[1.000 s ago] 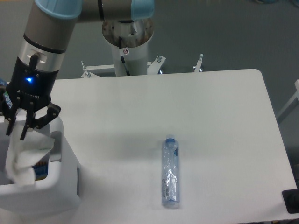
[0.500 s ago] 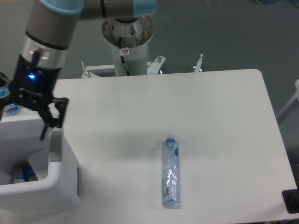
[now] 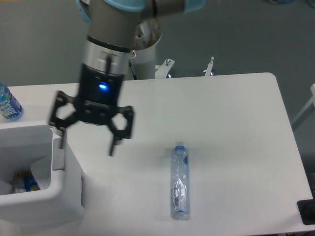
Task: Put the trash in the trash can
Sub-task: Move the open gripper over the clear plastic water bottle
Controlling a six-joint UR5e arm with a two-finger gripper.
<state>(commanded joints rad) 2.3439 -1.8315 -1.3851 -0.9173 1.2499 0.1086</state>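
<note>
Now the gripper (image 3: 88, 132), fingers spread wide and empty, should line up across the plastic bottle (image 3: 179, 180) lying on the table (image 3: 236, 123), gripping mid-body before carrying it to the trash can (image 3: 37, 196).

Motion-blurred hand (image 3: 87, 132), edge-cropped trash can (image 3: 59, 196)

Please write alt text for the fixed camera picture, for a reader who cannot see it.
An open, empty gripper hangs over the white table, between the trash can at left and a plastic bottle lying on the table. White paper is inside the can.
</note>
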